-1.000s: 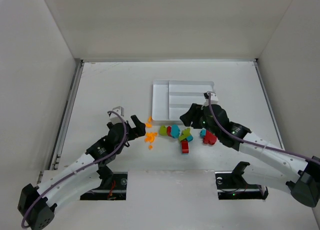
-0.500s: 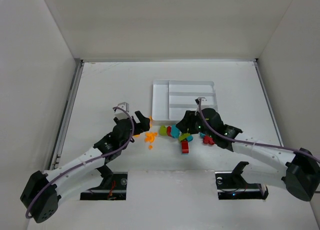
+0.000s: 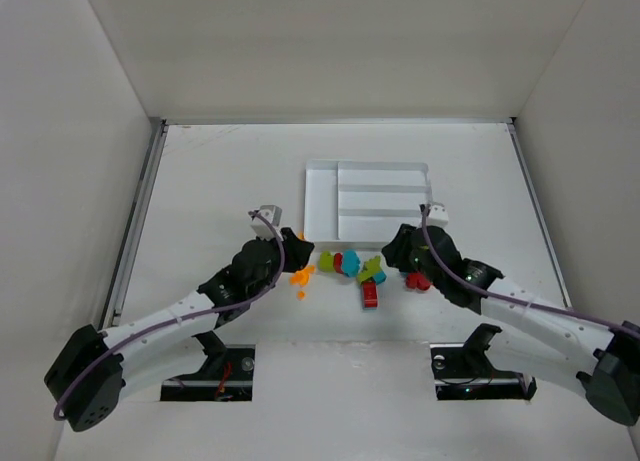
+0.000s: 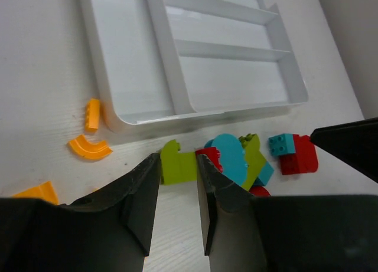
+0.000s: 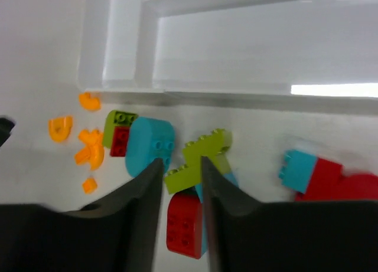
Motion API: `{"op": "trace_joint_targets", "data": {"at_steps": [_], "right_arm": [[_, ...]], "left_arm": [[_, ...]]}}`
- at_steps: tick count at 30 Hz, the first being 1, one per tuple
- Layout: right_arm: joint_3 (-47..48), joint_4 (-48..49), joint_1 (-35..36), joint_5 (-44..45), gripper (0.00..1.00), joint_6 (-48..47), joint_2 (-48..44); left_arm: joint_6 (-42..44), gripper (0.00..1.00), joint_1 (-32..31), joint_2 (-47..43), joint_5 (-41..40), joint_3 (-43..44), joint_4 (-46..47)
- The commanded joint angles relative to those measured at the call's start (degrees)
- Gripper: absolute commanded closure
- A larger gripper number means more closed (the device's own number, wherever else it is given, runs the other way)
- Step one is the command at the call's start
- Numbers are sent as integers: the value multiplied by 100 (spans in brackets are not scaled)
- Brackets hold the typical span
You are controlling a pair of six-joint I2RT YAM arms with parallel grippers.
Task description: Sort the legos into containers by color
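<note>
Overhead and wrist views, sorting not yet begun. The legos [image 3: 355, 268] lie in a loose row on the surface [image 3: 220, 181], just beside the near wall of the white tray [image 3: 320, 196]. No brick shows in any of its compartments.

The left gripper [image 3: 298, 249] hangs low at the left end of the row. Its jaws are parted by a narrow gap and hold nothing. In its wrist view, a lime brick [image 4: 177, 169] is framed in that gap, which suggests this piece is being lined up for a pinch. The orange pieces [image 4: 88, 148] sit apart to the left, close to the tray's corner.

The right gripper [image 3: 390, 253] hovers over the right half of the row, its jaws likewise slightly parted and empty. Between them, its wrist view shows a stepped lime brick [image 5: 198, 157] resting against a red brick [image 5: 184, 225], with a teal-and-red pair [image 5: 322, 171] off to the right.

Each arm covers the end of the row nearer its own base — probably to keep the two wrists from crossing. The bricks touch one another in the middle, so a closing jaw may nudge a neighbour. The narrow opening suits such small parts.
</note>
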Motion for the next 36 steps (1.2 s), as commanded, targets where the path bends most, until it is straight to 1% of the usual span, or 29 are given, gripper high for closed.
{"op": "trace_joint_targets", "data": {"at_steps": [1, 3, 4, 6, 7, 11, 15, 19, 24, 27, 30, 36], "right_arm": [[169, -1590, 160, 1828, 54, 721, -418], [196, -2233, 169, 2454, 34, 1108, -586], [187, -2453, 117, 2622, 27, 1258, -630], [152, -2761, -111, 2694, 18, 1478, -605], [135, -2850, -217, 2624, 16, 1531, -552], [143, -2868, -270, 2150, 13, 1628, -262], [170, -2772, -305, 2035, 12, 1620, 71], [275, -2622, -288, 1772, 13, 1400, 423], [363, -2666, -209, 1543, 12, 1383, 705], [416, -2692, -183, 1429, 12, 1321, 802], [451, -2666, -200, 1227, 17, 1216, 925], [573, -2622, -200, 998, 21, 1005, 1206]], "left_arm": [[240, 70, -237, -155, 319, -63, 506], [293, 68, -457, -94, 399, 7, 629], [319, 66, -623, -42, 416, 60, 751], [398, 63, -878, 81, 425, 139, 963], [434, 61, -1001, 151, 425, 174, 1051], [504, 56, -1301, 494, 425, 333, 1253], [522, 52, -1363, 705, 425, 386, 1403], [530, 51, -1328, 636, 425, 333, 1456], [531, 49, -1205, 477, 460, 271, 1403], [522, 47, -1126, 477, 557, 280, 1394], [460, 47, -1020, 486, 627, 280, 1394], [337, 46, -783, 390, 732, 219, 1386]]}}
